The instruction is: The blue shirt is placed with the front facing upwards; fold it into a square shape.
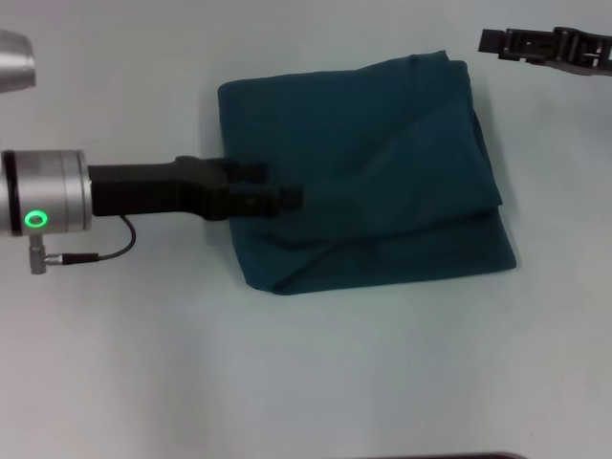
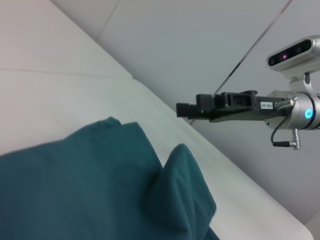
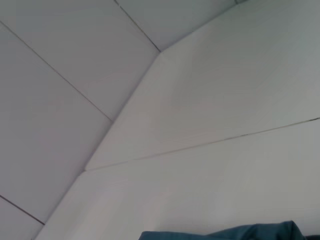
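Two arms flank the blue shirt [image 1: 363, 177], already folded to a rough square on the pale surface [image 1: 306, 382]. Reaching in from the robot's left, the left gripper [image 1: 282, 199] lies low over the shirt's left edge, its tip above the cloth; its jaws are parted, not pinching fabric. The right gripper [image 1: 550, 46] hangs well clear beyond the far right corner, its jaws partly open. Likely only tidying remains.
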Robot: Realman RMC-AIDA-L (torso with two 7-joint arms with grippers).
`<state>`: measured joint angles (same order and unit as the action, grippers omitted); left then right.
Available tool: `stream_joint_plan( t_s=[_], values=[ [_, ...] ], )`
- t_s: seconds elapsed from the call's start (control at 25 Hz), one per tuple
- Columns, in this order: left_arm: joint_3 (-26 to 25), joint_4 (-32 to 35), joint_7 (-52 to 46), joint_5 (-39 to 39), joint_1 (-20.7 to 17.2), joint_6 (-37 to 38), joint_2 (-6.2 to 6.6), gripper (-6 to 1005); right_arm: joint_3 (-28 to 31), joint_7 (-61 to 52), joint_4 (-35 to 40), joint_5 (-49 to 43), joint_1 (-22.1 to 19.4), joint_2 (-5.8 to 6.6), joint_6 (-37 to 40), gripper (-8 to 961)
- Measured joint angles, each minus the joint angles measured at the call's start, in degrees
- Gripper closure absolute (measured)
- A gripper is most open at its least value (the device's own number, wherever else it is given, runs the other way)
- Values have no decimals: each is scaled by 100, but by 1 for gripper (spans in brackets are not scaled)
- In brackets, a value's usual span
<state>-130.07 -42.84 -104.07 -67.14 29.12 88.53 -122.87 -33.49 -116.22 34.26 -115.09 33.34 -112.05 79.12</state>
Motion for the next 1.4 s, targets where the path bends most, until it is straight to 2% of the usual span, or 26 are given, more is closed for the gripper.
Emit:
stream_joint_plan(
  t_s=[0.24, 0.44, 0.72, 1.12, 1.4],
  values=[
    [17, 15, 1, -8, 147, -540, -101, 70, -55, -88, -24, -284, 198, -91, -233, 336],
    [56, 103, 2, -8, 283, -684, -100, 70, -67, -77, 10, -286, 232, -144, 20, 338],
    [61, 104, 2, 30, 261, -705, -86, 70, -154, -54, 11, -304, 75, -83, 575, 358],
    [61, 100, 2, 35, 233, -700, -80, 69, -286, -42, 25, -313, -311, -27, 664, 402],
    [61, 102, 1, 35, 234, -684, -86, 69, -464, 106, -99, -320, -311, -122, 571, 433]
  ],
)
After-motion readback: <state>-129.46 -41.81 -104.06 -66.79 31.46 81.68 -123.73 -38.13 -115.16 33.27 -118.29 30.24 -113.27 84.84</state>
